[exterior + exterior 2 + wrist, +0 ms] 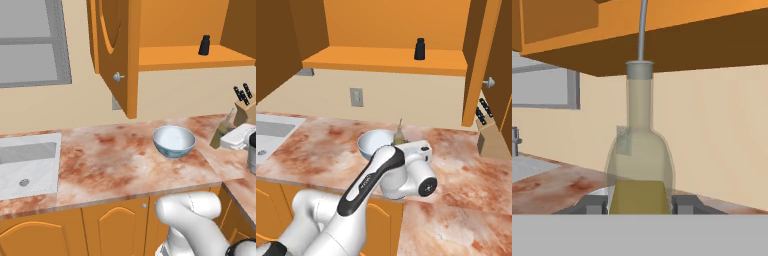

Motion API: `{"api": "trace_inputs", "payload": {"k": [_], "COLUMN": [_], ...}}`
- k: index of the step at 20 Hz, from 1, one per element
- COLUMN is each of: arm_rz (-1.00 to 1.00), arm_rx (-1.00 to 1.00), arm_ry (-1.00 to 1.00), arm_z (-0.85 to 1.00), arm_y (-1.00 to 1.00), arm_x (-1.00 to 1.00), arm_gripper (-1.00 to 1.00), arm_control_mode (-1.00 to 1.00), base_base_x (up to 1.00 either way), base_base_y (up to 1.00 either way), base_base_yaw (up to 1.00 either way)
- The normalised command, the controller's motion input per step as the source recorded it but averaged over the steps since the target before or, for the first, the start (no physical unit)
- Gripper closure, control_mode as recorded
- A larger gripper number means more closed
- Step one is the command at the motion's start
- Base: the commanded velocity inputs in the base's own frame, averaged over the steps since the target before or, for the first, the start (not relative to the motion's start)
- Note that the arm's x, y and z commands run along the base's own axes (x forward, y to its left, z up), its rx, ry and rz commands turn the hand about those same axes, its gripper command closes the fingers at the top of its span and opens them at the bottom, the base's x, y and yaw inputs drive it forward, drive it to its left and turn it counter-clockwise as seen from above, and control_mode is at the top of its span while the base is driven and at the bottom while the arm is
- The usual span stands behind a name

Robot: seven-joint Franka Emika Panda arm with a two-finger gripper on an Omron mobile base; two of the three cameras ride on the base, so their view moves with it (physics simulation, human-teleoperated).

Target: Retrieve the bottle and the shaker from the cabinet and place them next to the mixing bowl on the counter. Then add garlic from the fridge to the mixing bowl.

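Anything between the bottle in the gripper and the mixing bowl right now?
Nothing lies between them. In the left base view a bare strip of counter separates the bottle from the mixing bowl.

Bottle [639, 155] upright beside mixing bowl [173, 141]; black shaker [419, 49] upright on cabinet shelf [381, 59].

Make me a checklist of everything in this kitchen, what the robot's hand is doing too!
Surface: marbled counter, sink at its left.
Job's things: bowl on counter; bottle in the gripper, beside the bowl; shaker on the cabinet shelf.
Clutter: knife block.
Grippers: gripper shut on the bottle's base.
Cables: nothing seen.
Surroundings: open cabinet door, wall outlet, window.
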Motion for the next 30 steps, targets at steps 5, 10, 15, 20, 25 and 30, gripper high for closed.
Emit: {"api": "trace_inputs", "payload": {"k": [5,10,15,20,25,30], "arm_rz": [0.09,0.05,0.0,0.0,0.0,0.0], "arm_rx": [0.0,0.0,0.0,0.0,-0.04,-0.05], "arm_ry": [0.0,0.0,0.0,0.0,-0.02,-0.07], "arm_z": [-0.61,-0.45,-0.16,-0.32,-0.34,-0.29], "arm_y": [-0.37,-0.38,-0.05,0.0,-0.03,-0.01], "arm_x": [0.46,0.43,0.57,0.49,0.31,0.19], "arm_gripper": [1.0,1.0,1.0,1.0,1.0,1.0], "arm_control_mode": [-1.0,-1.0,-1.0,-1.0,-1.0,-1.0], "base_base_x": [0.0,0.0,0.0,0.0,0.0,0.0], "base_base_y": [0.0,0.0,0.0,0.0,0.0,0.0], "base_base_yaw": [0.0,0.0,0.0,0.0,0.0,0.0]}}
